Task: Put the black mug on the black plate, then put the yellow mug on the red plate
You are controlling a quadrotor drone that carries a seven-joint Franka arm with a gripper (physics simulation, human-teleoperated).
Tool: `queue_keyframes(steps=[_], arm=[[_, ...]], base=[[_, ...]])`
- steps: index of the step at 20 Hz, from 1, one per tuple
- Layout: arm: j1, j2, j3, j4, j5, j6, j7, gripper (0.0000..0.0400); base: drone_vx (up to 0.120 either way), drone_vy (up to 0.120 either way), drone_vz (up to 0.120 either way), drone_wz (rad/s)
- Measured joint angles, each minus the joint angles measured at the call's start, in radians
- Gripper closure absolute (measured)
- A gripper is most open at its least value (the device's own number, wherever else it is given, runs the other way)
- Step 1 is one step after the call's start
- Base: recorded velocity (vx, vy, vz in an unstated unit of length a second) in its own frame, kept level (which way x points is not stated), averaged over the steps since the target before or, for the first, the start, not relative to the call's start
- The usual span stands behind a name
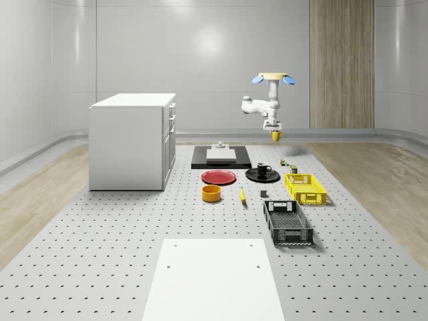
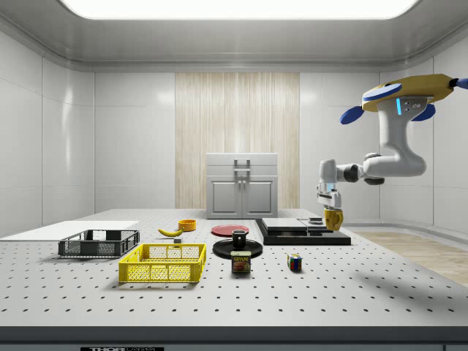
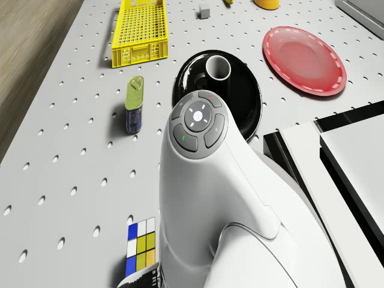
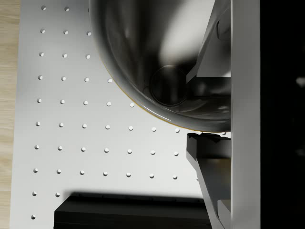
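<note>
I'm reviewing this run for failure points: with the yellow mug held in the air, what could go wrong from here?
1. The yellow mug hangs in the gripper well above the table; a slip could mean a hard fall.
2. The black mug stands on the black plate, right beside the red plate, so a low pass might knock it.
3. The hovering drone may drift off target.
</note>
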Motion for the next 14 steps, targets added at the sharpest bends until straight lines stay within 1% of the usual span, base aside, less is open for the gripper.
queue_keyframes(steps=[14], arm=[[-0.002,-0.014,0.002,0.000,0.005,0.013,-0.408,0.0300]], base=[[0.000,0.000,0.000,-0.300]])
